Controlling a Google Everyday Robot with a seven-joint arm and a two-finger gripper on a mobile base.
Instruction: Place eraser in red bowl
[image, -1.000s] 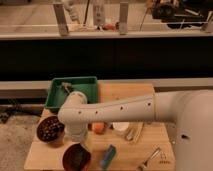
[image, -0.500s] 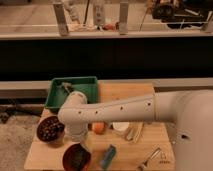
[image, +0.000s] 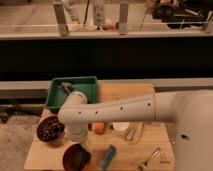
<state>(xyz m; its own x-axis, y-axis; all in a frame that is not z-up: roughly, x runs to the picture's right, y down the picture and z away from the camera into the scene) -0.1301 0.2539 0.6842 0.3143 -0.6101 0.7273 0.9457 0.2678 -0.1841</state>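
The red bowl (image: 76, 157) stands at the front left of the wooden table (image: 150, 100). Its inside looks dark, and I cannot tell whether that dark patch is the black eraser or shadow. No eraser shows anywhere else. My white arm reaches in from the right, bends at the left and points down. The gripper (image: 78, 141) hangs at its end, just above the back rim of the red bowl, mostly hidden by the wrist.
A dark maroon bowl of dark round pieces (image: 50, 130) stands left of the arm. A green tray (image: 87, 85) holding a small object is behind it. An orange ball (image: 99, 128), a white cup (image: 120, 126), a blue pad (image: 107, 156) and metal utensils (image: 150, 159) lie to the right.
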